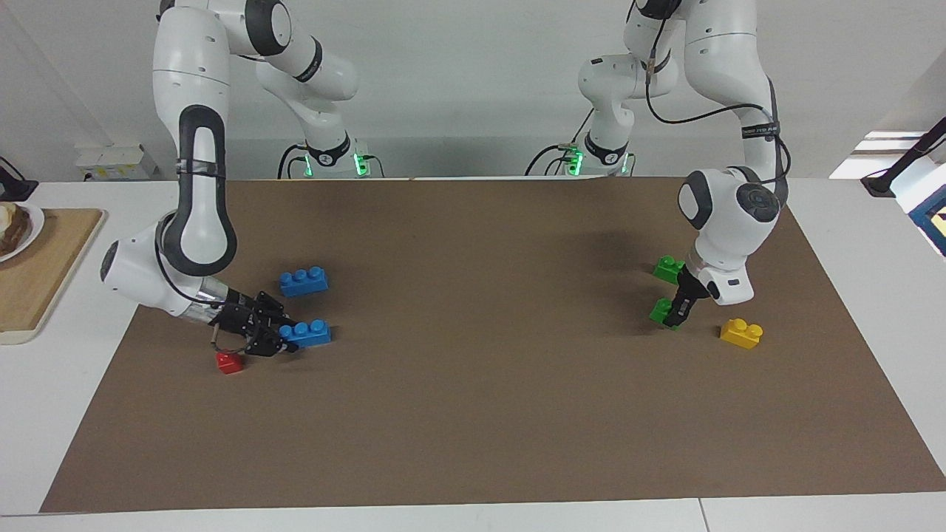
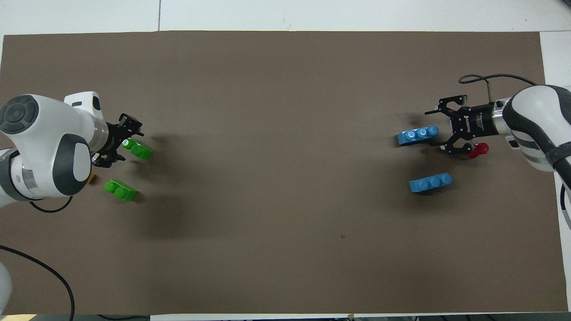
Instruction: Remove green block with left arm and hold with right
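Observation:
A green block (image 1: 660,310) (image 2: 137,149) lies on the brown mat at the left arm's end. My left gripper (image 1: 676,314) (image 2: 121,141) is low at that block's end, open, with the end between its fingers. Its twin green block (image 1: 669,267) (image 2: 120,190) lies nearer the robots. My right gripper (image 1: 277,340) (image 2: 435,129) is low at the right arm's end, open, with its fingers on either side of the end of a blue brick (image 1: 305,332) (image 2: 417,135), holding nothing.
A yellow brick (image 1: 741,332) lies beside the left gripper. A second blue brick (image 1: 303,281) (image 2: 430,183) and a small red block (image 1: 229,362) (image 2: 478,149) lie by the right gripper. A wooden board (image 1: 44,273) is off the mat at the right arm's end.

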{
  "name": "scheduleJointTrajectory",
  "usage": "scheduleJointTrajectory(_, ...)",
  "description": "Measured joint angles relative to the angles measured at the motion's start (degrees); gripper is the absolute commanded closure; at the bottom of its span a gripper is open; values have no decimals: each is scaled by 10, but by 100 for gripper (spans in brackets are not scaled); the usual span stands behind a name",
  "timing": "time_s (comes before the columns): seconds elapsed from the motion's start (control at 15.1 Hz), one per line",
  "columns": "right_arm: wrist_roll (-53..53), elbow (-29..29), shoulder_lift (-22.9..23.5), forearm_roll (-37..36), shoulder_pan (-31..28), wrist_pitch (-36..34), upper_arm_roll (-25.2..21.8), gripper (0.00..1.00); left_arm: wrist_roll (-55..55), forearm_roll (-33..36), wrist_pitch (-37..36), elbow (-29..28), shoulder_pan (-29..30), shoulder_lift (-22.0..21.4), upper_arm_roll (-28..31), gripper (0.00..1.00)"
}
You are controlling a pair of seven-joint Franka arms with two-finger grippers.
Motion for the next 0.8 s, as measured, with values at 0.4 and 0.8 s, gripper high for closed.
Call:
scheduleJointTrajectory(0.4,21,18,-72,-92,1,-44,3,2,121,6,-127,91,0,-49,-4,0)
scheduleJointTrajectory(0.8,-30,78,-120,-235,40,-131,15,0,356,16,-221,165,1,-77,-1,0)
